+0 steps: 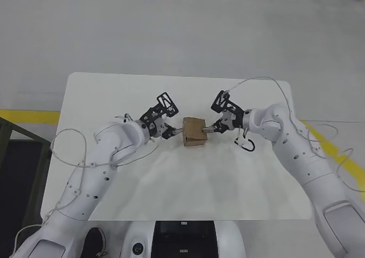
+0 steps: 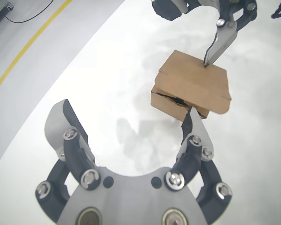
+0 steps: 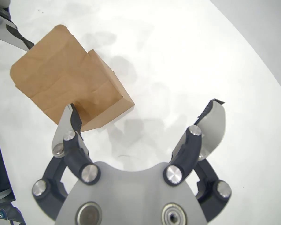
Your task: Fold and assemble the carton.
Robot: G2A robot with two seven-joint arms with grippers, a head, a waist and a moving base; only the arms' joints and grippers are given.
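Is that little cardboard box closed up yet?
Almost shut: the box has its lid folded down, but a dark gap shows along one edge.

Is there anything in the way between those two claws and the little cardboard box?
Nothing visible stands in the way. The left gripper and the right gripper are open on opposite sides of the carton, each with one fingertip touching it.

The top view looks steeply down from high on the robot onto the whole white tabletop [image 1: 189, 187], from far off. Each wrist view sits close behind its own fingers [image 2: 197, 127], looking past them at a slant across the tabletop. All three share the brown carton [image 1: 193, 131], the wrist views from opposite sides.
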